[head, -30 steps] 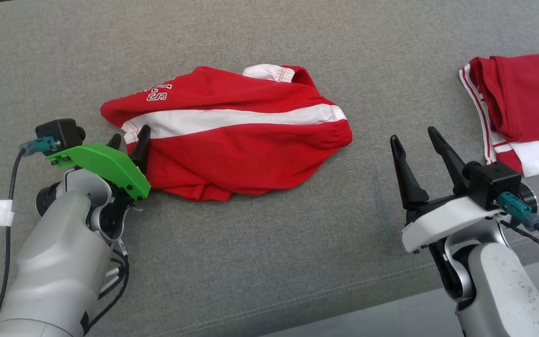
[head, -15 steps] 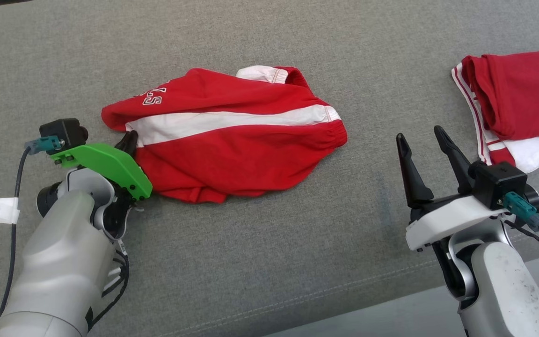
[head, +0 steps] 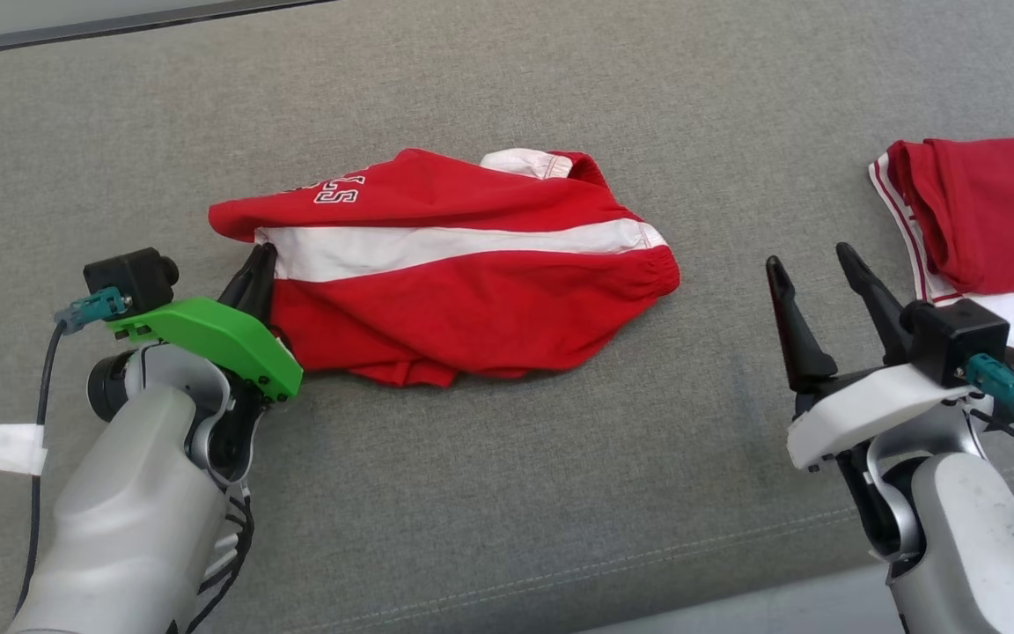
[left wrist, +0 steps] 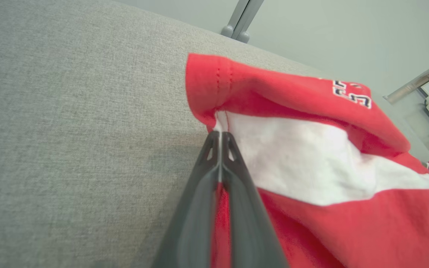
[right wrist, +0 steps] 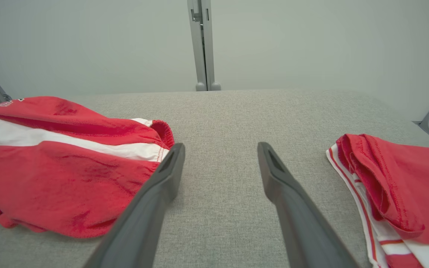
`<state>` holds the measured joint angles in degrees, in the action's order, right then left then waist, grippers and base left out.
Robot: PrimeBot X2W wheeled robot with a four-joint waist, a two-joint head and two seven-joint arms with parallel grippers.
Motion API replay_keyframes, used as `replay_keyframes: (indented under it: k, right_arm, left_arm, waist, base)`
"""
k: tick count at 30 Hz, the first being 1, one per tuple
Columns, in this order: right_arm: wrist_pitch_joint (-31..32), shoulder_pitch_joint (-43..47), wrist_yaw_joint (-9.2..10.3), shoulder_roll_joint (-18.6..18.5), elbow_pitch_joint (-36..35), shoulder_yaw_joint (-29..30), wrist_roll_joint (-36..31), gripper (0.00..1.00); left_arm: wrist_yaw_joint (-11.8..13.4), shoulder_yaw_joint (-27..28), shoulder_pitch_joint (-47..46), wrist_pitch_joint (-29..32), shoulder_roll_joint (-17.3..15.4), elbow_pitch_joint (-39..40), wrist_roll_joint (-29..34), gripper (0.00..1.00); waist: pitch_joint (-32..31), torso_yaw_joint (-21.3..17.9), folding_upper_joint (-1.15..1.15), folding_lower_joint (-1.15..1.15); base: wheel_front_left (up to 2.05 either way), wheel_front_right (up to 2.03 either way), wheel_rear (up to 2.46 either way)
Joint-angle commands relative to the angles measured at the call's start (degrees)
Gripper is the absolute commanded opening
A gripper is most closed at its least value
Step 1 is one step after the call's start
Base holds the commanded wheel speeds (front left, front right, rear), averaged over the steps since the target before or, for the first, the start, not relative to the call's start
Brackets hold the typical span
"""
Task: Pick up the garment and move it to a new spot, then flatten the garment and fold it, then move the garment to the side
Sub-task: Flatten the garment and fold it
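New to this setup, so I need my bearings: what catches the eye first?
A crumpled red garment with a white stripe lies in the middle of the grey surface, with the left gripper shut on its left edge. The right gripper is open, between it and a second red garment at the far right.

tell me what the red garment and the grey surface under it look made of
Red garment: soft, matte cloth, probably cotton or a polyester blend; it creases loosely, with stitched hems and a gathered elastic edge. Grey surface: coarse woven upholstery-like fabric, matte and heathered; the weave and a stitched seam show.
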<state>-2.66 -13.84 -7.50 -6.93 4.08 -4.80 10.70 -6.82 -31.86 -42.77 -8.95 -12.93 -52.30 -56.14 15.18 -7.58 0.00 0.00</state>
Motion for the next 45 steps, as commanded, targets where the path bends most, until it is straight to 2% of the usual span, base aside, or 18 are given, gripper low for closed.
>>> replay_keyframes:
  k: [1,7,10,11,15,18,23,29,36,44,45]
  right_arm:
    - [0.9,-1.0,0.03,-1.0,0.2,0.4,1.1,1.0]
    - [5.8,-4.3,0.03,-4.9,2.9,-0.8,5.9,1.0]
    - [8.2,-6.2,0.03,-6.4,4.9,-2.4,10.6,1.0]
    - [8.2,-6.2,0.03,-6.4,4.9,-2.4,10.6,1.0]
    - [10.4,-8.4,0.02,-8.6,8.2,-5.4,16.1,1.0]
    - [11.6,-10.7,0.02,-9.8,10.5,-8.4,19.9,1.0]
    - [13.5,-14.9,0.02,-12.6,12.9,-14.4,24.6,1.0]
    - [13.9,-19.1,0.02,-15.2,15.4,-20.0,29.5,1.0]
    - [13.2,-22.8,0.02,-15.1,21.0,-23.0,33.8,1.0]
    - [10.9,-24.7,0.02,-16.5,22.1,-28.4,35.6,1.0]
    - [10.5,-24.9,0.02,-16.7,21.9,-29.1,35.5,0.93]
  left_arm:
    - [-0.2,-0.3,1.8,-0.4,-1.2,1.8,0.5,0.0]
    - [2.2,-0.5,9.1,0.9,-5.5,14.2,0.2,0.0]
    - [5.2,0.0,13.5,2.1,-8.0,22.8,-0.1,0.0]
    - [5.2,0.0,13.5,2.1,-8.0,22.8,-0.1,0.0]
    - [9.8,0.5,18.7,3.7,-10.5,33.7,-0.5,0.0]
    - [12.5,0.7,21.4,4.6,-11.4,39.6,-0.7,0.0]
    - [14.9,0.6,23.5,5.2,-11.5,45.4,-1.0,0.0]
    - [16.0,-0.1,24.5,5.6,-11.4,48.0,-0.4,0.0]
    - [16.3,-0.6,23.4,5.8,-11.1,48.2,0.1,0.0]
    - [16.0,-1.0,22.5,5.6,-10.6,47.5,0.3,0.0]
    - [15.9,-1.0,22.5,5.5,-10.7,47.4,0.2,0.0]
  waist:
    - [-1.2,1.4,0.0,0.0]
    - [-2.3,3.6,0.0,0.0]
    - [-2.5,5.1,0.0,0.0]
    - [-2.5,5.1,0.0,0.0]
    - [-2.5,6.9,0.0,0.0]
    - [-2.2,7.7,0.0,0.0]
    - [-1.5,8.6,0.0,0.0]
    - [-0.3,9.1,0.0,0.0]
    - [1.3,9.9,0.0,0.0]
    - [1.5,10.7,0.0,0.0]
    - [1.5,10.7,0.0,0.0]
  base:
    - [0.0,0.0,0.0]
    - [0.0,0.0,0.0]
    - [0.0,0.0,0.0]
    - [0.0,0.0,0.0]
    - [0.0,0.0,0.0]
    - [0.0,0.0,0.0]
    - [0.0,0.0,0.0]
    - [0.0,0.0,0.0]
    - [0.0,0.0,0.0]
    - [0.0,0.0,0.0]
    - [0.0,0.0,0.0]
